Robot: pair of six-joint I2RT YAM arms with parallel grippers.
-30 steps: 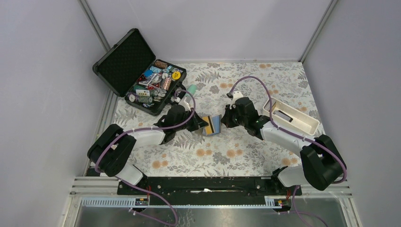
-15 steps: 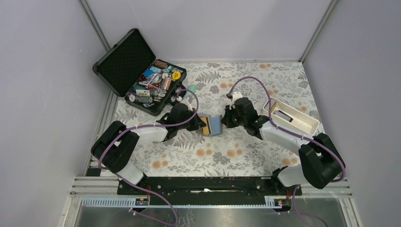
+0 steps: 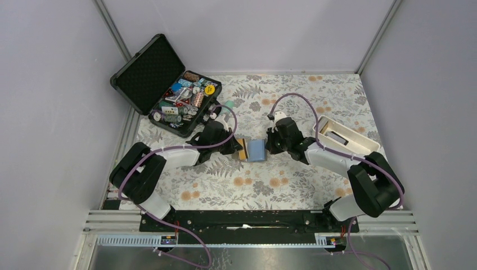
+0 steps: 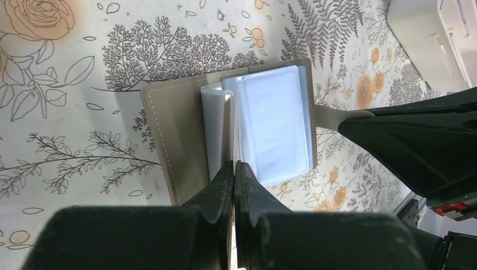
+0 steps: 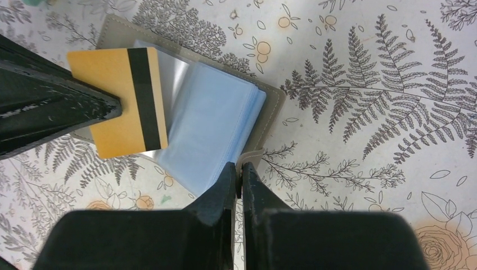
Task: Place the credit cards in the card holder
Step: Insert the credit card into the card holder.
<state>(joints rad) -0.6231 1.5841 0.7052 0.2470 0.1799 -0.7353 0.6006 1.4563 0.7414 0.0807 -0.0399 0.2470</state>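
Note:
The card holder [image 3: 257,151] lies open on the floral table mat, its grey-brown cover [image 4: 174,140] under bluish clear sleeves [image 5: 214,124]. My left gripper [image 3: 238,147] is shut on an orange-yellow credit card [image 5: 121,101] with a black stripe and holds it over the holder's left half, against the sleeves. In the left wrist view the card shows edge-on between the gripper's [image 4: 234,166] jaws. My right gripper [image 3: 269,146] is shut on the holder's closing strap [image 5: 250,157] at its right edge; the gripper [image 5: 237,167] pins it there. No other cards are clearly visible.
A large black hard case [image 3: 147,73] full of small items stands open at the back left. A mint-green tube [image 3: 227,106] lies beside it. A white oblong tray [image 3: 360,147] with a dark item inside sits at the right, behind my right arm.
The holder, tilted up a second ago, now lies flat and open. My left gripper still holds the orange card over the holder's left half. The right gripper shifted slightly down.

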